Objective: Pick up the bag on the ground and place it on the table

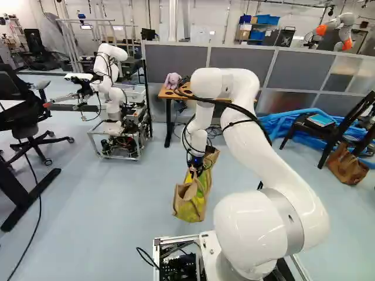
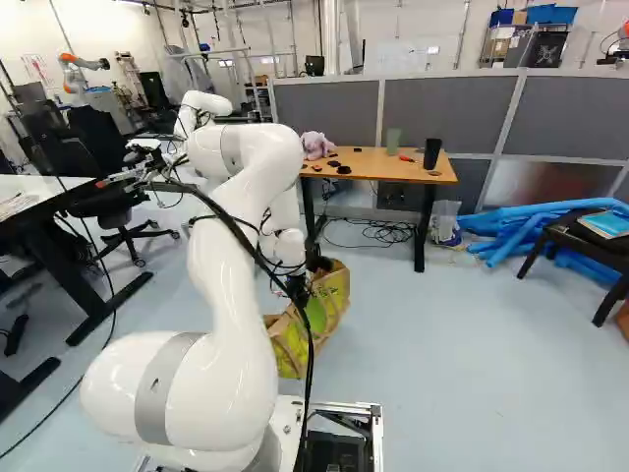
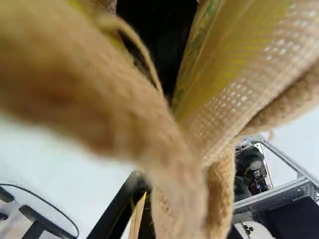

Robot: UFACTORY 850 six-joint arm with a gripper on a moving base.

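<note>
OK, gripper (image 1: pixel 193 170) is clamped on the bag (image 1: pixel 190 206), by its handles. Wrist view: tan handles (image 3: pixel 174 199) run together and bunch between the two fingers. One finger (image 3: pixel 113 214) shows black with an orange pad (image 3: pixel 137 219) beside the cloth; the other is mostly hidden behind it. Fingers stand apart by the thickness of the bunched cloth, not fully together. Bag mouth gapes ahead of them, dark inside, yellow-green mesh on its walls.

Left base view: bag is just below center, under the gripper, upright with a slight lean. Right base view: same bag just left of center, partly behind the arm (image 2: pixel 231 265). Can't tell if its bottom touches the floor (image 2: pixel 442 334).

Table (image 2: pixel 378 167) is upper center in the right base view, farther out than the bag, the two well apart. On it: pink plush toy (image 2: pixel 315 146) at the left end, black cup (image 2: pixel 432 152) at the right end, small dark items between.

Another robot (image 1: pixel 109 70) upper left in the left base view. Brown bag (image 1: pixel 347 165) at the right edge there, on the floor by a black chair (image 1: pixel 331 132).
</note>
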